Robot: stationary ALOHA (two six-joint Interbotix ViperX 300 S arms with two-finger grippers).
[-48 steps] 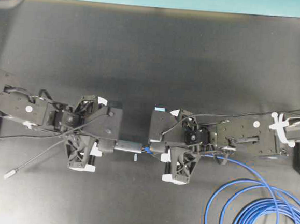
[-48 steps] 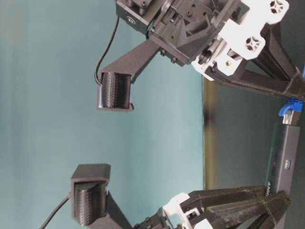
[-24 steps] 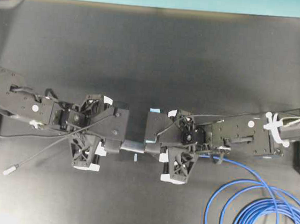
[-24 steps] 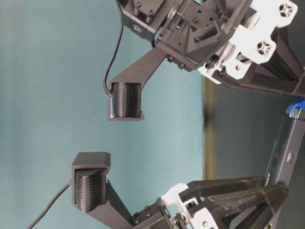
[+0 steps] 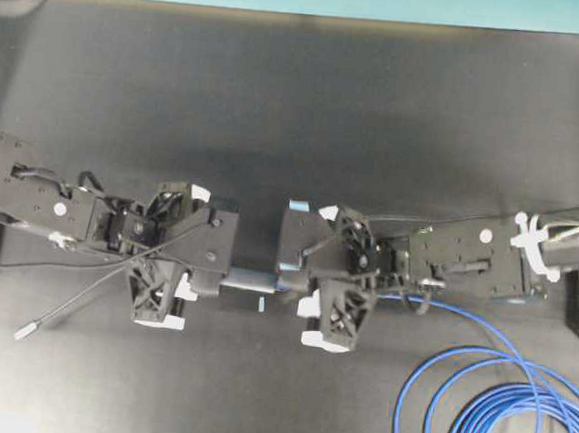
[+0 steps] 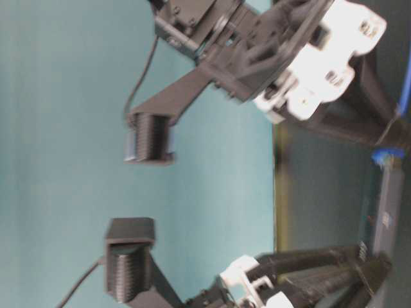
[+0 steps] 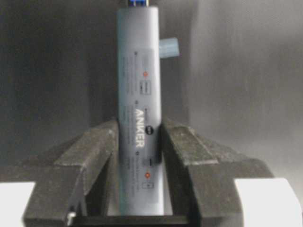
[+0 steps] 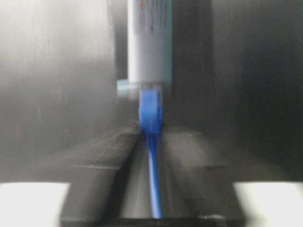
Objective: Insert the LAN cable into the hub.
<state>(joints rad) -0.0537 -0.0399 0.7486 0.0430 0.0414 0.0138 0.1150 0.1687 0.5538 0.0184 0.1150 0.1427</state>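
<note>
The desk [image 5: 300,87] is a dark mat. Its whole far half, up to the teal strip along the far edge, lies bare, and so does the near left corner. The near right corner is taken up by the loops of the LAN cable [image 5: 485,412], which run off the near edge.

Both arms meet at the middle of the desk, a little nearer the near edge than the far one. The hub [image 7: 139,113] lies in a line between them, lengthwise from left to right. The left gripper [image 7: 139,151] is closed on the hub's left end, its two fingers [image 7: 94,156] pressed against the hub's long sides, with the printed face upward. A thin grey cord [image 5: 72,305] trails from that side toward the near left, ending in a small metal plug well clear of the hub.

At the hub's right end the cable's blue plug [image 8: 151,111] sits against the end face, touching it; how deep it goes in cannot be told. The right gripper [image 8: 151,142] is just behind the plug, the cable running back between its jaws. The right wrist view is blurred, so whether those jaws grip the cable or stand apart from it I cannot tell.
</note>
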